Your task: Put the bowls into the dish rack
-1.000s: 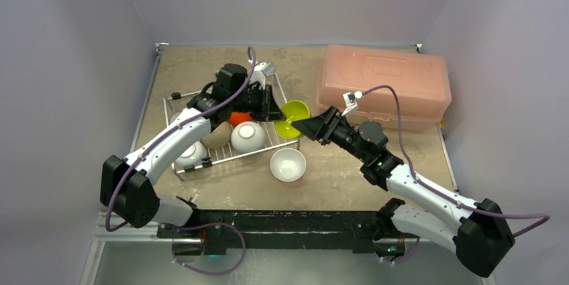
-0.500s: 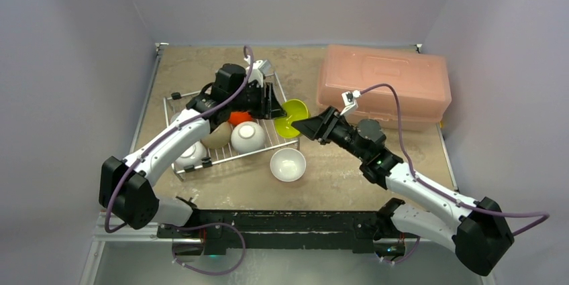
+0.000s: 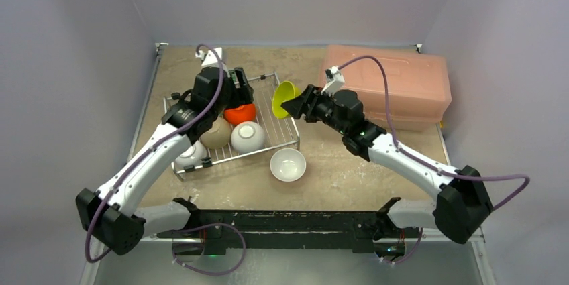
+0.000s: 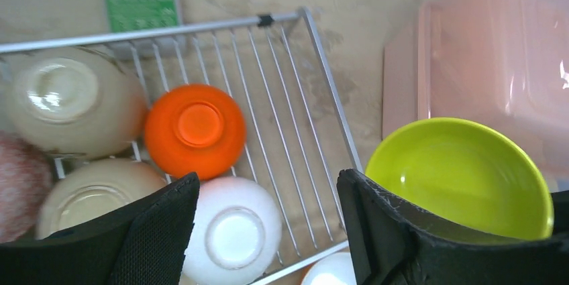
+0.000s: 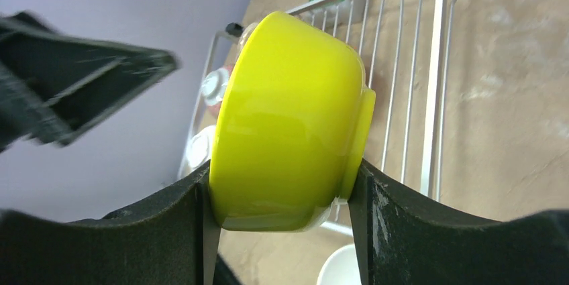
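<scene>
At the left of the top view the dish rack (image 3: 282, 131) stands on the worktop (image 3: 349, 171). It carries several bowls, all turned upside down: a beige bowl (image 3: 216, 134), an orange bowl (image 3: 239, 113) and a white bowl (image 3: 247, 136). One more pale bowl (image 3: 190, 153) sits at the lower left corner of the rack, partly hidden by the arm.

The left claw (image 3: 243, 84) hangs above the upper part of the rack. In the left wrist view its fingers (image 4: 154, 231) stand wide apart and nothing is between them.

Below the rack's right corner an empty white bowl (image 3: 288, 163) stands upright on the worktop, outside the rack.

To the right, the lime-green bowl (image 3: 284, 98) is raised at the right rim of the rack, tipped on its edge with the opening toward the left. The right claw (image 3: 294, 102) is closed on it: one finger presses the rim side and the other the base side.

At the upper right lies a pink translucent box (image 3: 389, 84).
</scene>
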{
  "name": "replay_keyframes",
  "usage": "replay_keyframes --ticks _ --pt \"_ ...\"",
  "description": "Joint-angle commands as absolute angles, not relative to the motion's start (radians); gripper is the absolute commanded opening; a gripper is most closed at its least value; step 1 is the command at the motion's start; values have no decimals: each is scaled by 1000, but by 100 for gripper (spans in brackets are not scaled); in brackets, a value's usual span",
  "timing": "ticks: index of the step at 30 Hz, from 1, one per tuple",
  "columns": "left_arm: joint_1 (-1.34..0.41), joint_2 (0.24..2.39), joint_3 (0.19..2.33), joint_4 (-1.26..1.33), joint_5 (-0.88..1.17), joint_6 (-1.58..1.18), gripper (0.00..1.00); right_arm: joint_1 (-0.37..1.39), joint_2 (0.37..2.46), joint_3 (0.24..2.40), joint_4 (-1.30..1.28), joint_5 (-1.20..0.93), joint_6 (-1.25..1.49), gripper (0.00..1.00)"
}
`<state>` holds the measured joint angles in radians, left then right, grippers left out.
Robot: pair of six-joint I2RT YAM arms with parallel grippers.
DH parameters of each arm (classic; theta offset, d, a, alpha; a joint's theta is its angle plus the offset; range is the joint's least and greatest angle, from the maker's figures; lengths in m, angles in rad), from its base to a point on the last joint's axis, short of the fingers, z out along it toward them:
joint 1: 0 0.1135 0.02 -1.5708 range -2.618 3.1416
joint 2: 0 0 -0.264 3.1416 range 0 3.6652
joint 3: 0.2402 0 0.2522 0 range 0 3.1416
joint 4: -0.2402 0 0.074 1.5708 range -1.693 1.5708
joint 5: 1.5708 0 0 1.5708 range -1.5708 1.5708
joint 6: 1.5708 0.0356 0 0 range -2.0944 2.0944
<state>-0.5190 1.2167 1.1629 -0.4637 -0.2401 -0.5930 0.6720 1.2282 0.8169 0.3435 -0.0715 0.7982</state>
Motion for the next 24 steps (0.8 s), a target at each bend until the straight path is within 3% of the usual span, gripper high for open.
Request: replay_keyframes --ticks 1,6,24 --pt "-516 1101 1154 -493 -464 -593 76 669 1321 982 348 -4 550 19" --pt "-517 1028 1124 -522 -518 -563 90 671 1486 1151 336 -57 313 20" --pt "-516 858 929 -403 -551 -557 91 687 1933 1569 233 -83 -278 18"
